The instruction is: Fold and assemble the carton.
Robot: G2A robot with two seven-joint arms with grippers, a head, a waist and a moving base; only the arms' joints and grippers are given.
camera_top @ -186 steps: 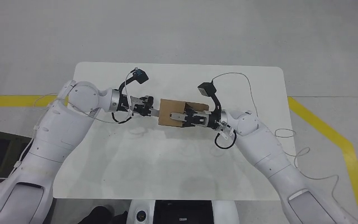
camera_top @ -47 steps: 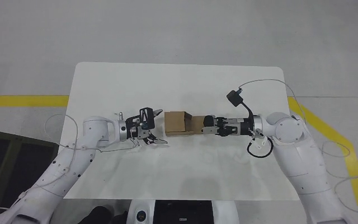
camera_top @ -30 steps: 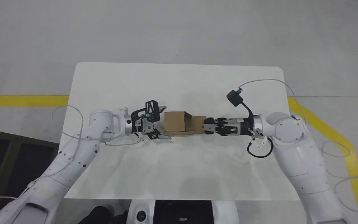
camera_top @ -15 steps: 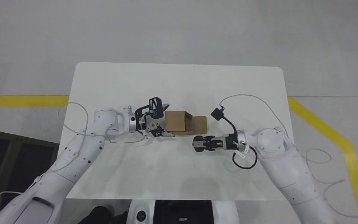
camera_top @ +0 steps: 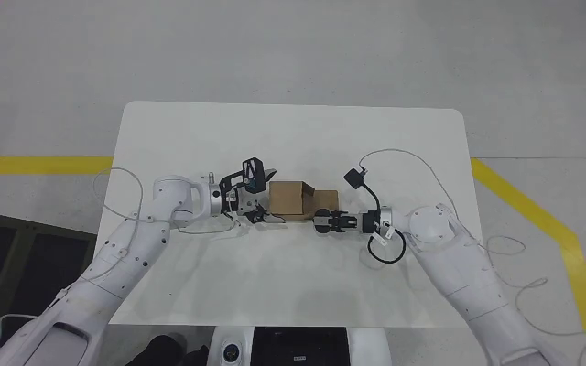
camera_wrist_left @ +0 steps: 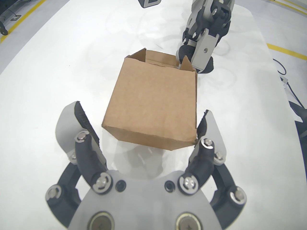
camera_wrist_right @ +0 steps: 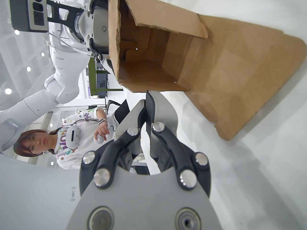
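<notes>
A brown carton (camera_top: 291, 199) is laid on its side near the middle of the white table (camera_top: 183, 128). Its shut end is turned to the left gripper (camera_top: 260, 203), and its open mouth is turned to the right gripper (camera_top: 318, 222). One big flap (camera_wrist_right: 239, 77) is spread flat on the table by the mouth. In the left wrist view the left gripper (camera_wrist_left: 141, 111) is seen spread wide apart, and the shut end of the carton (camera_wrist_left: 153, 101) is set between its two fingers (camera_wrist_left: 84, 125). One finger is right at a corner of the carton, and the other is kept a little away from it. In the right wrist view the right gripper (camera_wrist_right: 146, 96) is seen pressed together, with nothing caught in it. Its tips are held just beside the rim of the carton's (camera_wrist_right: 153, 15) mouth, on the side nearer the robot's edge of the table.
</notes>
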